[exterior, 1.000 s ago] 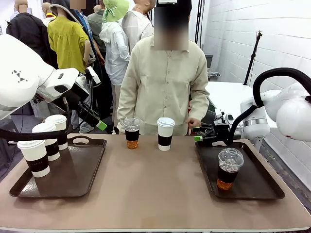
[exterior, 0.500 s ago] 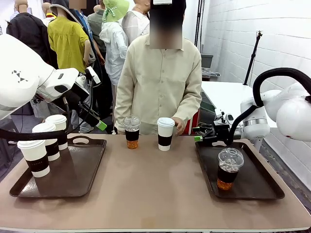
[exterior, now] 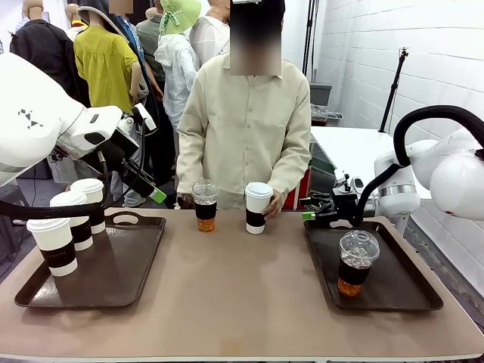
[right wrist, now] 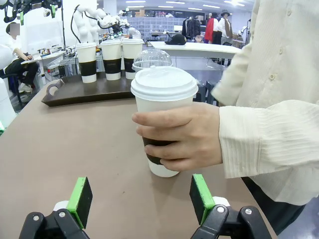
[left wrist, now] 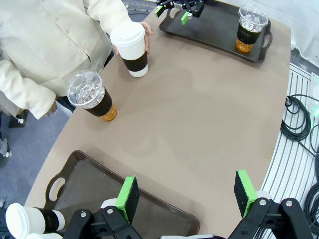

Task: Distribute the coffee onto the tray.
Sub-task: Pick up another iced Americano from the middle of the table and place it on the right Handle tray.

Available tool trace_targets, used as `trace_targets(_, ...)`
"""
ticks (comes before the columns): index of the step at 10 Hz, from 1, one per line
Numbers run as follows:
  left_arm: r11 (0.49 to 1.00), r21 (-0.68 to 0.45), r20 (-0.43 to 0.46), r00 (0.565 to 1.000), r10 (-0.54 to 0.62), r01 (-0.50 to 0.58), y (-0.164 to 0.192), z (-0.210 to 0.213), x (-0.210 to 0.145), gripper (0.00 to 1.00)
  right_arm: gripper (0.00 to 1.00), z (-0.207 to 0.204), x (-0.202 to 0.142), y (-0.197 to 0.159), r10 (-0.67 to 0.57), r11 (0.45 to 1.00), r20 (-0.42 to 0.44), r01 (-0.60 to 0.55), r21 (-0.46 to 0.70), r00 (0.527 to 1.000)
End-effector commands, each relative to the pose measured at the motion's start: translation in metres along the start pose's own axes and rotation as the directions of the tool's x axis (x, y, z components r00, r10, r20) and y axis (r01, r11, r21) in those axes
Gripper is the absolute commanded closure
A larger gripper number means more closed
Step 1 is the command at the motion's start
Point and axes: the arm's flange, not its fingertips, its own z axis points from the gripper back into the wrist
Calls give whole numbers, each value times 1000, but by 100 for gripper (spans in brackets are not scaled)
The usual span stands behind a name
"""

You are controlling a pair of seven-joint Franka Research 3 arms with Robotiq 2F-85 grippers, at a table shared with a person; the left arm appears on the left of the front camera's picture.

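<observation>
At the table's far middle, a white paper cup [exterior: 258, 207] [left wrist: 130, 47] [right wrist: 162, 89] stands with the person's hand [exterior: 271, 203] [right wrist: 179, 137] wrapped around it. Left of it is a clear dome-lidded cup [exterior: 205, 205] [left wrist: 92, 97] of amber liquid. Three white cups [exterior: 72, 219] stand on the left tray [exterior: 113, 272]. Another clear cup [exterior: 356, 263] is on the right tray [exterior: 393, 280]. My left gripper [exterior: 153, 159] [left wrist: 187, 194] hangs open above the left tray's far edge. Low at the right tray's far left corner, my right gripper [exterior: 314, 210] [right wrist: 140, 196] is open and faces the held cup.
The person stands at the far edge, behind the two middle cups. Bare tabletop [exterior: 234, 295] lies between the trays. Cables [left wrist: 299, 119] lie on the floor beside the table.
The person's hand moved left from beside the right tray and took hold of the white paper cup. Both arms and all the cups stayed where they were.
</observation>
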Motion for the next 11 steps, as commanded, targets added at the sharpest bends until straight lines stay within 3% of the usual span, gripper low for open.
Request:
trace_targets(1,1000,-7,6,1000,-4,4,2,0,-1,0,0,-1,1,0,2,1000,0,-2,2,1000)
trace_targets(11,1000,-7,6,1000,-4,4,2,0,-1,0,0,-1,1,0,2,1000,0,-2,2,1000)
